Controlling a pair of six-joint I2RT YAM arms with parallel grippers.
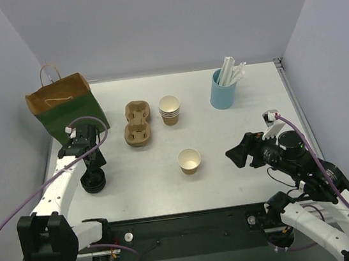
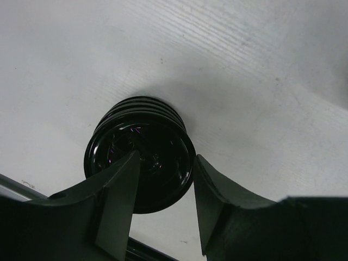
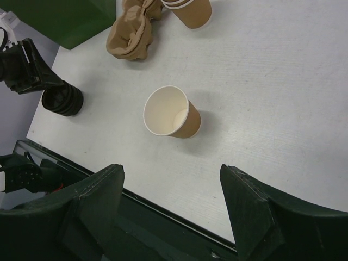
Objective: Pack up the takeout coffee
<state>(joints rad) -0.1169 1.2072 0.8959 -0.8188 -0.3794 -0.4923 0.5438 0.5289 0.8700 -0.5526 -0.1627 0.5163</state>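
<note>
No cup with a black lid shows in any view. A lidless kraft cup (image 1: 189, 160) with a white inside stands upright mid-table; it also shows in the right wrist view (image 3: 171, 111). A stack of black plastic lids (image 1: 94, 181) sits at the near left. My left gripper (image 1: 94, 168) hangs open just over that stack (image 2: 138, 152). One finger (image 2: 117, 190) is over the top lid and the other is beside its rim. My right gripper (image 1: 232, 155) is part open and empty, to the right of the lidless cup, its fingers (image 3: 100, 190) apart over the right middle of the table.
A brown and green paper bag (image 1: 65, 106) stands at the back left. Moulded pulp cup carriers (image 1: 138, 123) and a stack of lidless tan cups (image 1: 170, 110) sit behind the middle. A blue holder (image 1: 222, 90) with white sticks stands at the back right.
</note>
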